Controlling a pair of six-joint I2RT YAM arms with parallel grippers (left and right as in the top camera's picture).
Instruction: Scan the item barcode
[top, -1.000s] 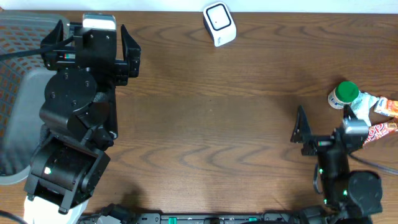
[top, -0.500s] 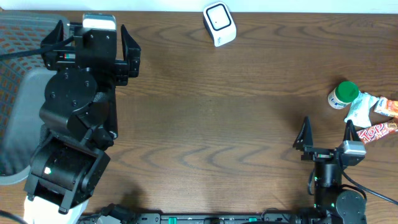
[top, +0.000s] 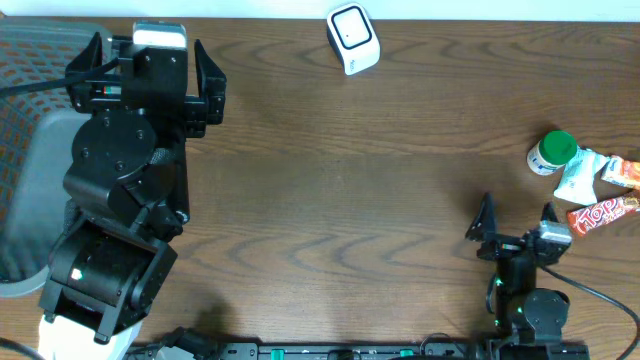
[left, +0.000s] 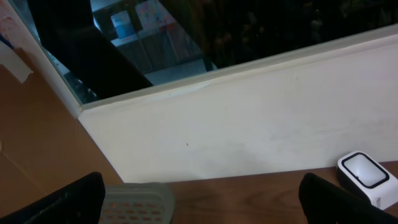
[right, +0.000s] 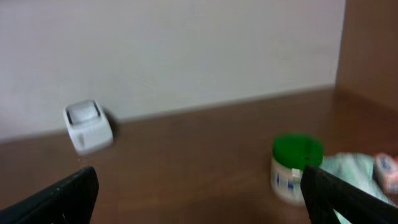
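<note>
The overhead view is sharp and evenly lit, with a mild sheen on the wooden surface (top: 350, 200). The right wrist view is soft and blurred, smearing the white scanner (right: 89, 126). The left wrist view is crisp, its window (left: 249, 25) dark.

Overhead straight down on the table (top: 400, 180); both wrist views level, toward the wall (left: 261, 124); scanner (top: 353, 38) common to all three.

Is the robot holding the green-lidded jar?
No, the jar stands on the table with nothing gripping it.
</note>
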